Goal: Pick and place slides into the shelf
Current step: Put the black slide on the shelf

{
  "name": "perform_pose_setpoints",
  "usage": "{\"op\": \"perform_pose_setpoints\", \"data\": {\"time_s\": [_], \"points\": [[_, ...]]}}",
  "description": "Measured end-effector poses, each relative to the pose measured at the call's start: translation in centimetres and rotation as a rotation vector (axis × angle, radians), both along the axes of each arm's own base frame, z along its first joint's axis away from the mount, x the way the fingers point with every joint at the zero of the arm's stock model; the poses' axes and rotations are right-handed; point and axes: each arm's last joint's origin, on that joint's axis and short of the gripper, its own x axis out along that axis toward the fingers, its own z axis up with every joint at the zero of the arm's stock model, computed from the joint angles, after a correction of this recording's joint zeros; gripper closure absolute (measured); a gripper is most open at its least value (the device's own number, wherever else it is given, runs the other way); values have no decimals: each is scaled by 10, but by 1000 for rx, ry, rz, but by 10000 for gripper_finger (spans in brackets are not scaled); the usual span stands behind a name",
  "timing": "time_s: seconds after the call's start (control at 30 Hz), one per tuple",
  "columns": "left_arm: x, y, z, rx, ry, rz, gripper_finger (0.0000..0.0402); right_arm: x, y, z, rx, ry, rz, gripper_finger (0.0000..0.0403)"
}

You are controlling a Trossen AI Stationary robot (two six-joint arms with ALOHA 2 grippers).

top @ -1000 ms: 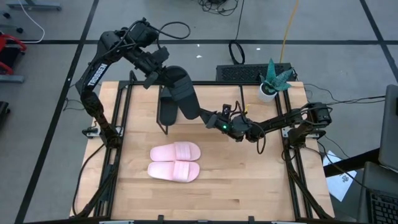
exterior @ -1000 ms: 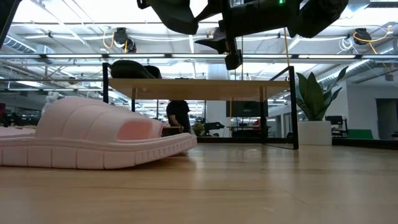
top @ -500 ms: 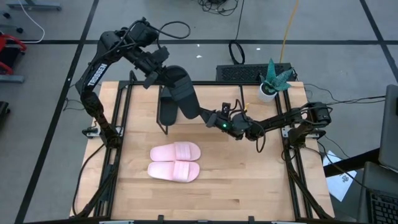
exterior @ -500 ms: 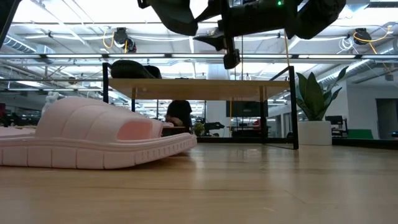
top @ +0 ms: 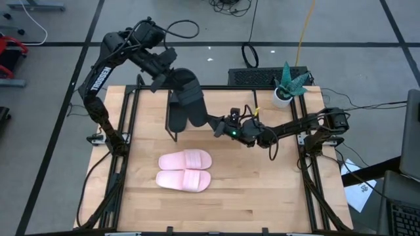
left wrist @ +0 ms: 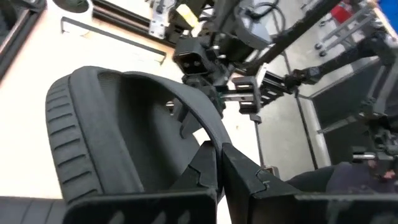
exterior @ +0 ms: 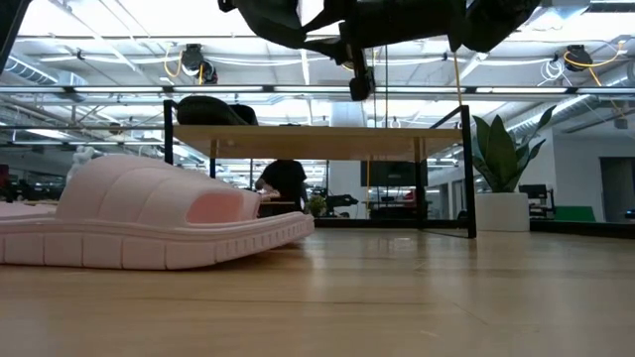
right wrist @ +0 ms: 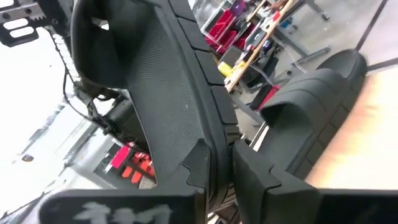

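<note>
Both hands grip one black slide above the shelf: left hand clenched on it, right hand pinching its edge. If you pull unevenly, it'll twist out.

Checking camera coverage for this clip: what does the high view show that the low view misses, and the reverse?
Only the high view: both pink slides side by side on the table, the left hand holding one end of a black slide above the shelf area, and the right hand shut on its other end.

Only the low view: the shelf seen edge-on and a person behind it.

Both: a pink slide, the held black slide, another black slide on the shelf top, a potted plant, the arms.
</note>
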Motion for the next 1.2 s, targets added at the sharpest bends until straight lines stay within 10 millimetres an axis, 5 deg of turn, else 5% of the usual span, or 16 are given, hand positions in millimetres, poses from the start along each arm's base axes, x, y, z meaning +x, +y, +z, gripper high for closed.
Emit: {"op": "perform_pose_setpoints", "data": {"time_s": [0.53,1.2], "points": [[0,6,-2,14,85,141,316,-4,18,0,26,20,-136,375],[-32,-24,28,-23,-16,198,314,-11,28,10,-12,24,-233,377]]}}
